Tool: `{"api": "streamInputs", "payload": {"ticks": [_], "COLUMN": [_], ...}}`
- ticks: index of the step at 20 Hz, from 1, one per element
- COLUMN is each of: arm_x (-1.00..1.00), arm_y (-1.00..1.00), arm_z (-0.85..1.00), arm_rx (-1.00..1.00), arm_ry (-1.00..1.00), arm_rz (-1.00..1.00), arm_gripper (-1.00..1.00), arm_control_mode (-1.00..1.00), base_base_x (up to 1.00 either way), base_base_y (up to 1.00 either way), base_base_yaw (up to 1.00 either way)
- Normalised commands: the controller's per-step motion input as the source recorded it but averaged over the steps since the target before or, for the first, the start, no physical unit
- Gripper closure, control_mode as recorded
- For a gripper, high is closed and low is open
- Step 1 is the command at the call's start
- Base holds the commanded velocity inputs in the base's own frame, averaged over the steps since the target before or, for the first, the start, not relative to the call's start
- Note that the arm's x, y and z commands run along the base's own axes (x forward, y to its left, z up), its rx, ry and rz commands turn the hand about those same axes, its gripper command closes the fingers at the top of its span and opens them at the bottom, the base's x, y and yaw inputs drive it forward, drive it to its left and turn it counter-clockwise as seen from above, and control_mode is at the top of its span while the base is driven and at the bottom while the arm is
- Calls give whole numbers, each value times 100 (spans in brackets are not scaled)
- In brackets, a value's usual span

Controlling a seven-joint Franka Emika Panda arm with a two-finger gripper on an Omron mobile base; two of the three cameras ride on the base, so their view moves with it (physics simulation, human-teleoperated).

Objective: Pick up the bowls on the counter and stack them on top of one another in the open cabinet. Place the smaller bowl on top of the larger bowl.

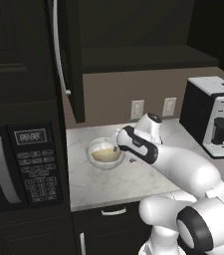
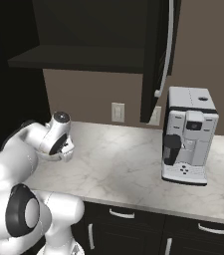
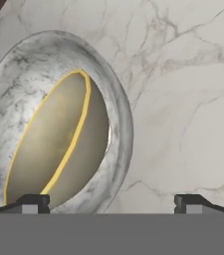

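Note:
The larger bowl (image 1: 97, 147), whitish-grey and speckled, stands on the white marble counter (image 1: 128, 182) with the smaller bowl (image 1: 106, 156), yellow-tan, resting inside it. In the hand view the smaller bowl (image 3: 54, 149) sits within the larger bowl (image 3: 118, 114). My gripper (image 3: 112, 203) is open, low over the larger bowl's right rim, with one fingertip on the bowl's side and the other over bare counter (image 3: 183, 99). It holds nothing. From the left base camera the gripper (image 1: 119, 149) is at the bowl's right edge. Above hangs the cabinet (image 1: 148, 60), its door (image 1: 69, 55) swung open.
A coffee machine (image 1: 213, 114) stands at the counter's right end (image 2: 188, 134). A microwave (image 1: 19, 169) is set into the dark unit on the left. Two wall outlets (image 1: 137, 108) sit behind the bowls. Dark drawers (image 2: 133, 219) run below the counter.

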Motion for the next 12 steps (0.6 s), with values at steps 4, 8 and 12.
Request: {"api": "streamInputs", "payload": {"ticks": [4,8,12], "arm_x": [9,9,16], "arm_y": [7,8,4], "arm_z": [-20,-17,-4], "arm_rx": [0,0,0], "arm_ry": [6,7,3], "arm_rz": [-4,-4,-3], "arm_gripper": [-100,-100,-100], "arm_control_mode": [-100,-100,-100], "base_base_x": [0,0,0], "base_base_y": [0,0,0], "base_base_yaw": [0,0,0]}}
